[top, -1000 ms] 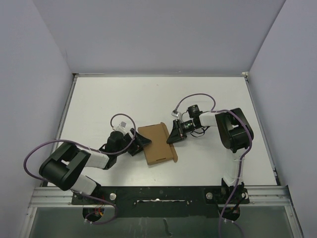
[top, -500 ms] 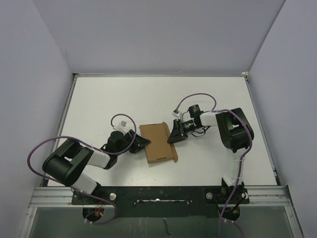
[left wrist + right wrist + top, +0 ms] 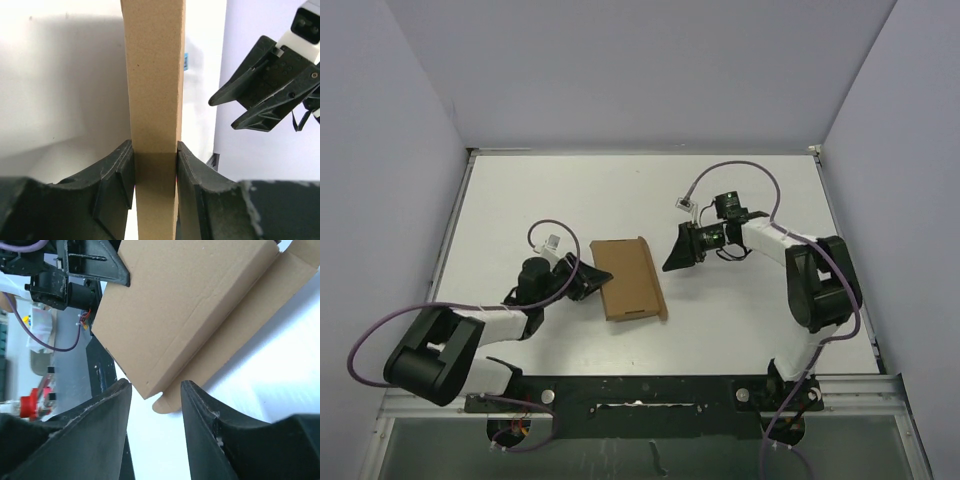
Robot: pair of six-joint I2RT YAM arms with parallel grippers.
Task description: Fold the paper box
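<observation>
Fingers [image 3: 120, 167] of the left gripper [image 3: 155, 150] are clamped on the box [image 3: 152, 75], one pad pressed to each face of a thin brown cardboard edge that runs straight up the left wrist view. A small blue object [image 3: 185, 62] peeks out at that edge's 3 o'clock side.

From above, the box [image 3: 628, 278] is held up off the white table [image 3: 570, 200], a little toward 6 o'clock of the table's middle. It is a plain brown rectangle, tilted slightly, with a narrow flap along its 3 o'clock side. The left gripper [image 3: 588, 283] grips it at the box's 9 o'clock side.

The right gripper [image 3: 677, 250] sits at the box's 2 o'clock, near it but not touching. Its fingers [image 3: 107, 412] stand apart with nothing between them. In the right wrist view the box [image 3: 185, 305] shows beyond the gap of the right gripper [image 3: 155, 390], a crease line crossing its face and a flap folded out above the table.
</observation>
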